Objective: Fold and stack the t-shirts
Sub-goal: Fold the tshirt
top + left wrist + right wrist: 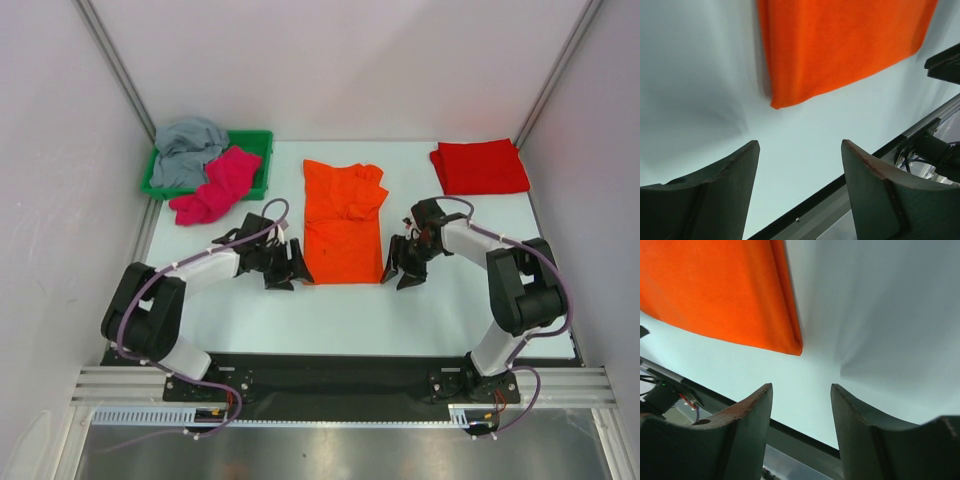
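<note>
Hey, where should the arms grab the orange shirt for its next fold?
Take the orange shirt by its two near corners, left gripper from the left, right gripper from the right. That edge lies flat and straight with both corners free; the far end is bunched.

Encl.: white back wall [340,60], left wall [50,150] and right wall [600,150], all plain and matte. Alu. left post [117,60] slopes in from upper left, right post [566,60] from upper right. Table [400,310]: pale mint-white top, centre of frame. Bottom: black plate [340,375] w/ alu. rail [120,382] at its ends. Grey floor [330,455] below, dull sheen. Light even, shadows soft.
</note>
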You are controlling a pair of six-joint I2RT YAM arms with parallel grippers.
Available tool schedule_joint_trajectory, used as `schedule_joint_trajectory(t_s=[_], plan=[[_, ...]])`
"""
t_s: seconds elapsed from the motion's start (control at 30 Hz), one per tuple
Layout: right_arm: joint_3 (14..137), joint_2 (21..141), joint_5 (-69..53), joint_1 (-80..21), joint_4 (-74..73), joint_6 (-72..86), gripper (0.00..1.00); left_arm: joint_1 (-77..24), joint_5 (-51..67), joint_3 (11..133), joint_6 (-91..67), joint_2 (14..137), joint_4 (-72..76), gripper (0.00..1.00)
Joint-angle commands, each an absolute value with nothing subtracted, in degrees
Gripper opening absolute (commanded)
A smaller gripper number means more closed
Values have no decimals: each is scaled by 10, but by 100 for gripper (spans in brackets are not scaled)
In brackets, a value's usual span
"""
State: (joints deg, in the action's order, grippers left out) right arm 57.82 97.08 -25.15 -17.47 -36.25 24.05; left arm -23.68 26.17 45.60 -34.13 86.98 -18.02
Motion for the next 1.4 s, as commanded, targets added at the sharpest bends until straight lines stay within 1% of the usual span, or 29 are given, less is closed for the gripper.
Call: schedule_joint_trajectory(t_s=[0.0,0.2,0.33,0.47,0.83,1.0,1.07,1.13,1.3,1.37], plan=[[570,979,-293,-159,-317,251,56,-218,282,437,-366,889,-141,72],[564,1015,-325,-149,-273,272,52,-213,304,433,-376,947,-98,67],[557,1032,-329,-150,-258,283,45,-212,299,435,-382,967,-93,63],[541,1045,-325,-146,-247,287,41,-207,297,431,-390,980,-82,59],[525,1052,-317,-133,-222,303,40,-195,296,432,-401,1005,-65,49],[532,1055,-313,-127,-223,300,40,-193,290,439,-399,1012,-70,50],[536,1058,-312,-127,-232,294,40,-192,282,440,-394,1009,-80,57],[540,1063,-310,-127,-236,292,40,-191,283,441,-391,1012,-84,58],[538,1069,-308,-127,-229,297,40,-191,287,443,-387,1025,-82,58],[538,1073,-304,-127,-227,297,40,-191,293,447,-385,1033,-83,55]])
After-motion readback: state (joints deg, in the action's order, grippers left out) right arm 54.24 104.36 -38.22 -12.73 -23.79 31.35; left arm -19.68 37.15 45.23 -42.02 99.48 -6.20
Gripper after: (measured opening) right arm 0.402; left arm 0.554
